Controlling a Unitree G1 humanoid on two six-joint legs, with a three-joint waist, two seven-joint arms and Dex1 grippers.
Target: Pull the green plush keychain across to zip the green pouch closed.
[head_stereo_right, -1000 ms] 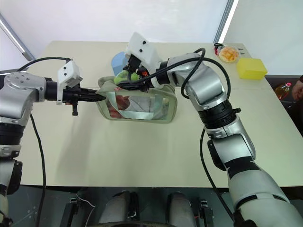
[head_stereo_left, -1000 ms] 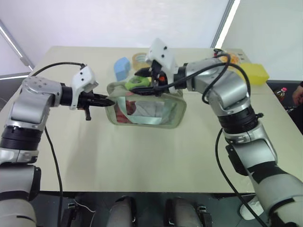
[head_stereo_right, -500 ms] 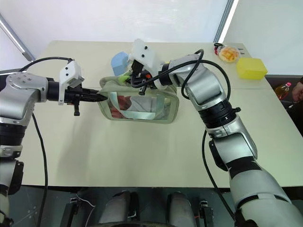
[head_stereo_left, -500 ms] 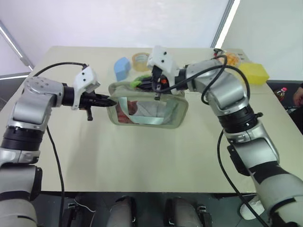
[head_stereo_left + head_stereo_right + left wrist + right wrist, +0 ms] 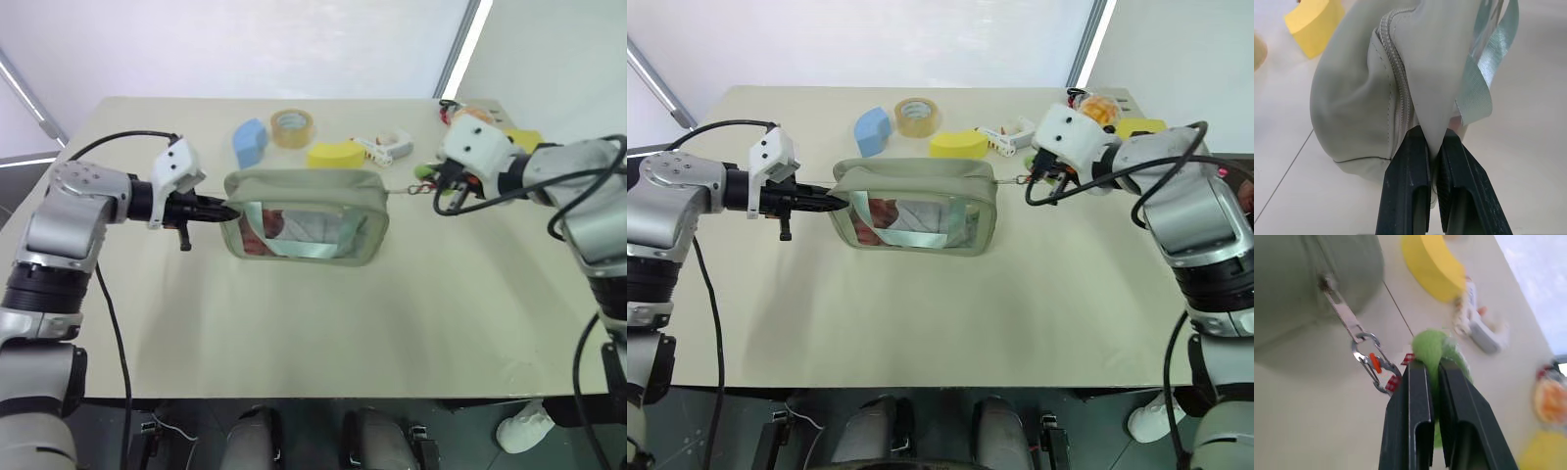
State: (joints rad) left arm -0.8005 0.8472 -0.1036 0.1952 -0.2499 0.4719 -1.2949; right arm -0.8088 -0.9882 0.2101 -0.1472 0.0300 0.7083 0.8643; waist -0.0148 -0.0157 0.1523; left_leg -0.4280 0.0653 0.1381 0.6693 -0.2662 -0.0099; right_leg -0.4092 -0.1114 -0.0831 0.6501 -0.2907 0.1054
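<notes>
Clamping the green plush keychain (image 5: 1436, 350), right jaws sit beside the left-pinched green pouch (image 5: 304, 186).

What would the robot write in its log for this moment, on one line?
left claw: shut on green pouch | right claw: shut on green plush keychain | zipper: pulled across
</notes>
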